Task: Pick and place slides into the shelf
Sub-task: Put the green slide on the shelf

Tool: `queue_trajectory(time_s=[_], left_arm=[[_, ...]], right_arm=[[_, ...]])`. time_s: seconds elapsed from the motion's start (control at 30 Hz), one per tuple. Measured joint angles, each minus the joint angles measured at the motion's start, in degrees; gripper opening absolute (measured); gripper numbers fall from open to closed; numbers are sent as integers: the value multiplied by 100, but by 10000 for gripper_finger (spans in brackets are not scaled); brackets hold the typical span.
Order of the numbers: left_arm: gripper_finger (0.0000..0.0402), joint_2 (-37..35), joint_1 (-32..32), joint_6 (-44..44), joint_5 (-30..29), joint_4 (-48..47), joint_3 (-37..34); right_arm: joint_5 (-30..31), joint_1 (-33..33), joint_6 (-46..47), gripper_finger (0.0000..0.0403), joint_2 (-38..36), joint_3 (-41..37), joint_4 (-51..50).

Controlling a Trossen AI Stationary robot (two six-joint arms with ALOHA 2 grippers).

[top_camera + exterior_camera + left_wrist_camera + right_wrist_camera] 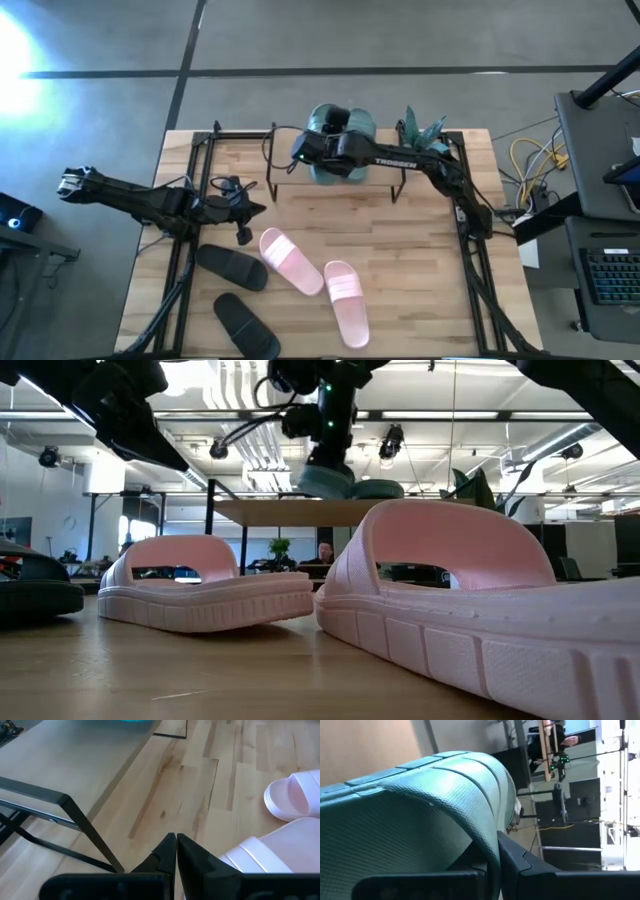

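One teal slide to be set down squarely on the shelf

One teal slide [420, 815] is held by its strap in the right tool [305, 152], whose fingers are pinched shut on it, over the shelf [300, 195] at the worktop's [400, 250] far edge. A second teal slide [358, 122] lies just beside the tool. The sole should be lowered flat onto the board before the strap is let go, so that it is not tipped against its neighbour. Two pink slides [290, 260] and two black slides [232, 267] lie near the left tool [243, 236], which waits empty with its fingers pressed together.
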Motion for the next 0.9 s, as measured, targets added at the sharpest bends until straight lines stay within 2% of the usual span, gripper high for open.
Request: queue_trajectory(time_s=[0.13, 0.37, 0.5, 0.73, 0.9], left_arm=[[0, 0, 0, 0, 0, -1, 0], [0, 0, -1, 2, 0, -7, 0], [0, 2, -2, 2, 0, -7, 0], [0, 5, -2, 4, 3, -15, 0], [0, 11, -7, 4, 3, -15, 0]], right_arm=[[5, -7, 316, 13, 61, -12, -353], [-229, 41, 613, 18, 73, 51, -407], [-620, 38, 871, 53, 73, 85, -563], [-635, 104, 1227, 126, -4, 86, -873], [-643, 242, 1234, 154, -234, 86, -1008]])
